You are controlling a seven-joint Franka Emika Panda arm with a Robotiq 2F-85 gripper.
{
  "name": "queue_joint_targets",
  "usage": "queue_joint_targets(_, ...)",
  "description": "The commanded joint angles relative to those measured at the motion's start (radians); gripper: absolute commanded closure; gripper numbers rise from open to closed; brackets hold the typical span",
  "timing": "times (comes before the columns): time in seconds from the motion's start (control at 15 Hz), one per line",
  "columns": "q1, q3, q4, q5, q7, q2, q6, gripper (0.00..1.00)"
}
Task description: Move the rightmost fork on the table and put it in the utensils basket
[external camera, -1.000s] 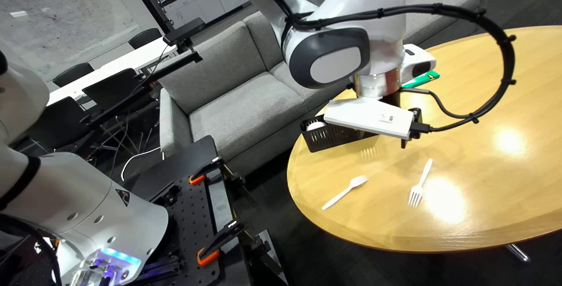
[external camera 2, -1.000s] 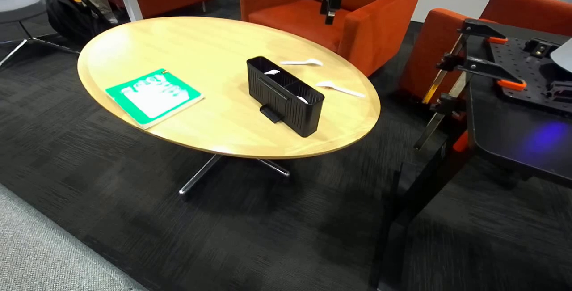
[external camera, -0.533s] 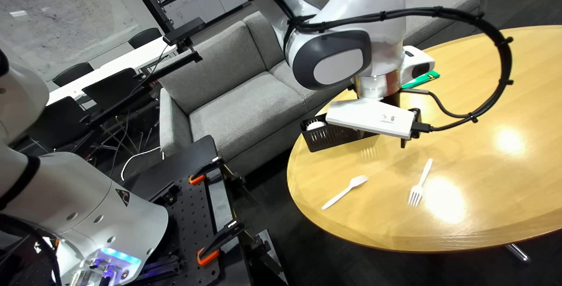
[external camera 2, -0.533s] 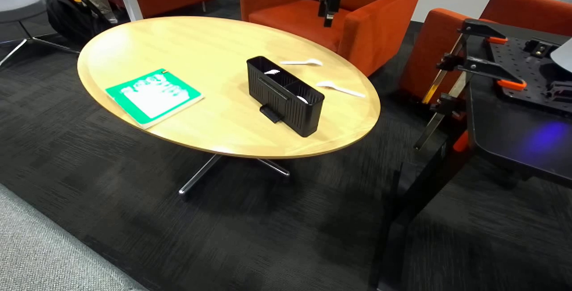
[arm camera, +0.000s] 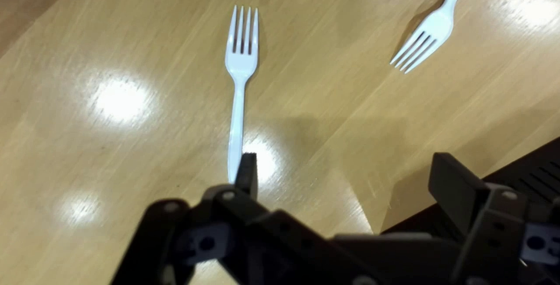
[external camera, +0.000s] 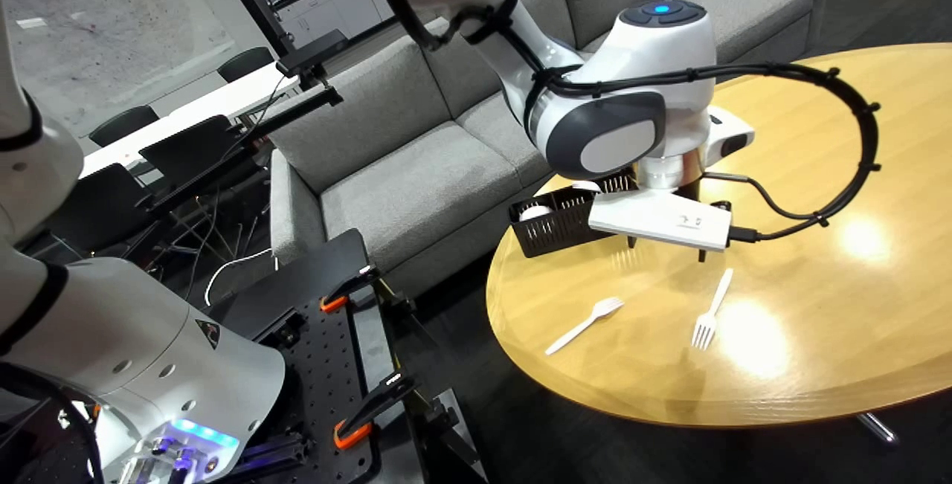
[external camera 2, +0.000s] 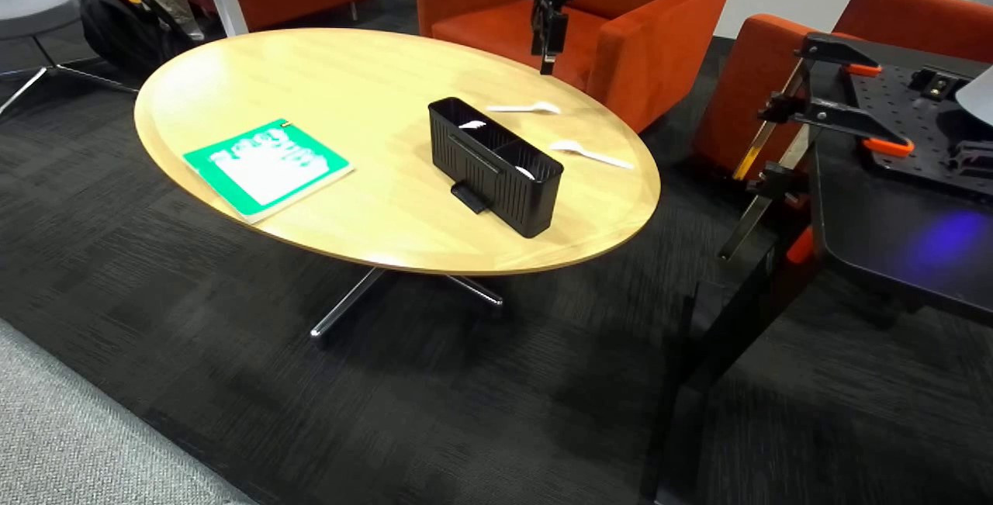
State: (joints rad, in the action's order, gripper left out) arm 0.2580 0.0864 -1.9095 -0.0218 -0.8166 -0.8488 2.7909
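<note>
The rightmost fork (external camera: 712, 311) is white plastic and lies flat on the honey-coloured table (external camera: 833, 335). In the wrist view the fork (arm camera: 241, 68) has its tines pointing away from me, with its handle end partly behind my left finger. In an exterior view the same fork (external camera 2: 521, 108) lies beyond the basket. My gripper (arm camera: 345, 158) is open and empty, hovering above the table between fork and basket; it shows in both exterior views (external camera: 666, 250) (external camera 2: 548, 63). The black utensils basket (external camera 2: 496, 171) stands upright with white utensils inside; its edge shows in the wrist view (arm camera: 531, 180).
Another white fork (arm camera: 437, 26) lies nearby, its tines towards the basket; it shows in both exterior views (external camera: 587, 326) (external camera 2: 589, 154). A green-and-white packet (external camera 2: 271, 164) lies on the table. A grey sofa (external camera: 439, 186) and red armchair (external camera 2: 543, 16) stand beside the table.
My gripper has moved down and to the side, away from over the basket, so more of the basket shows. The forks and basket have not moved.
</note>
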Motion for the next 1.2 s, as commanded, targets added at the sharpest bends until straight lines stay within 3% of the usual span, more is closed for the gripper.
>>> queue_joint_targets(0.0,-0.002,-0.01,0.119,0.049,0.043,-0.102,-0.008,0.0)
queue_joint_targets(0.53,-0.045,-0.074,0.313,0.12,0.163,-0.278,-0.024,0.0)
queue_joint_targets(1.07,-0.042,-0.097,0.442,0.173,0.233,-0.376,-0.045,0.0)
queue_joint_targets(1.13,-0.044,-0.101,0.452,0.176,0.241,-0.384,-0.051,0.18)
